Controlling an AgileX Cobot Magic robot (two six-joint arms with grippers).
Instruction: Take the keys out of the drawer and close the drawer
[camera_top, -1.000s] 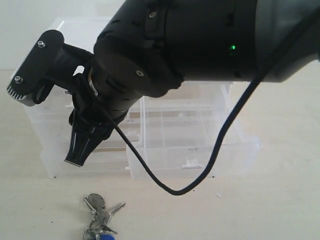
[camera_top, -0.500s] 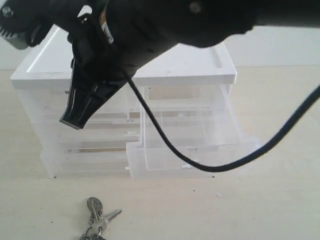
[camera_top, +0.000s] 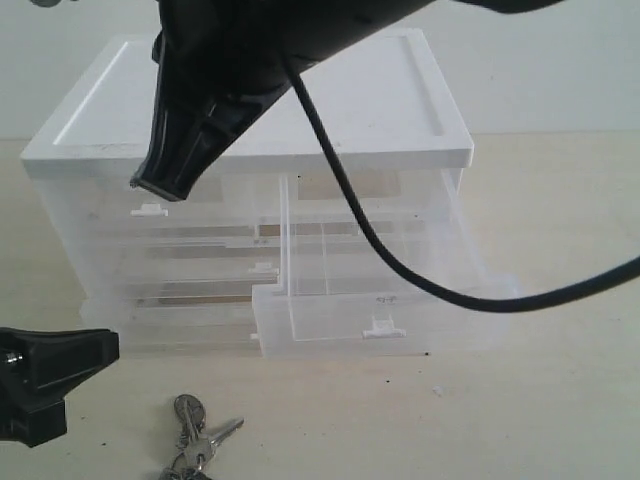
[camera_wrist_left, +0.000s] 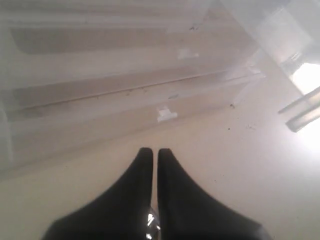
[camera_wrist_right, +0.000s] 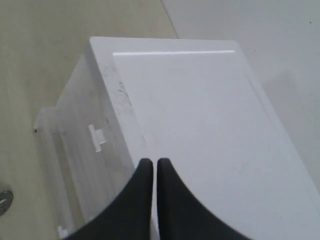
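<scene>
- The keys (camera_top: 196, 432) lie on the table (camera_top: 520, 420) in front of the cabinet (camera_top: 400, 110), outside the drawer (camera_top: 400, 290); removal is judged complete.
- The drawer stands pulled out at the lower right and appears empty; closing is not yet done.
- The right gripper (camera_wrist_right: 150, 167) has its fingers together and holds nothing. It hangs above the cabinet's white top, probably to stay out of the drawer's way.
- The left gripper (camera_wrist_left: 151, 155) has its fingers together and is empty, low over the table near the cabinet front.
- The keys look silver and sit on a ring, partly cut off by the frame edge. No blue tag is visible.
</scene>
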